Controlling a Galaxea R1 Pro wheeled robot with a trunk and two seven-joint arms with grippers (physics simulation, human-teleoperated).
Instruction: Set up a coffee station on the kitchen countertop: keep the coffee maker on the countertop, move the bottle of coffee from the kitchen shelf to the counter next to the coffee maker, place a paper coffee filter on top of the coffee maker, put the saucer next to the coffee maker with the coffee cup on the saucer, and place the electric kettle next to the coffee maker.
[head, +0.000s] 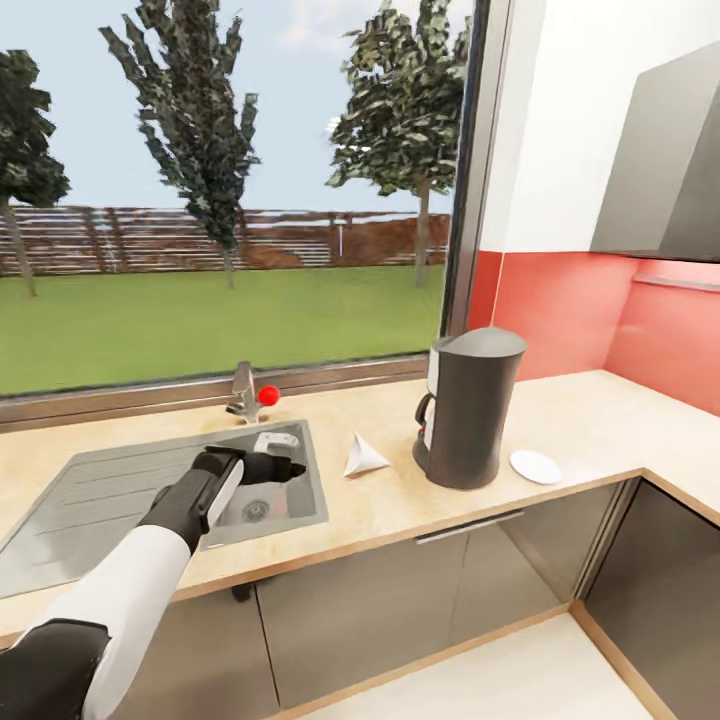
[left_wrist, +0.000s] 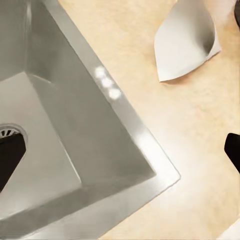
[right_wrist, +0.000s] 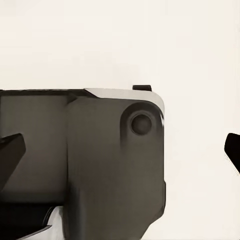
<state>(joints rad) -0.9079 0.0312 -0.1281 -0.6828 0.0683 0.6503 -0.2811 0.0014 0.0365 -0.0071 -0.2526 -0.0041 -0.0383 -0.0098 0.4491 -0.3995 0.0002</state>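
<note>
The dark grey coffee maker (head: 470, 410) stands upright on the beige countertop (head: 590, 420), right of the sink. A white paper coffee filter (head: 363, 456) (left_wrist: 185, 45), cone-shaped, lies on its side on the counter between sink and coffee maker. A small white saucer (head: 535, 466) lies flat just right of the coffee maker, near the counter's front edge. My left gripper (head: 288, 467) (left_wrist: 120, 155) hovers over the sink's right front corner, open and holding nothing, a short way left of the filter. In the right wrist view my right gripper (right_wrist: 120, 152) is open, its fingertips (right_wrist: 11, 150) spread wide.
The steel sink (head: 110, 490) (left_wrist: 75, 125) with its drain is set into the counter at left, and a faucet (head: 243, 392) with a red knob (head: 268, 395) stands behind it. A window runs along the back. Red wall and grey hood (head: 665, 170) are at right.
</note>
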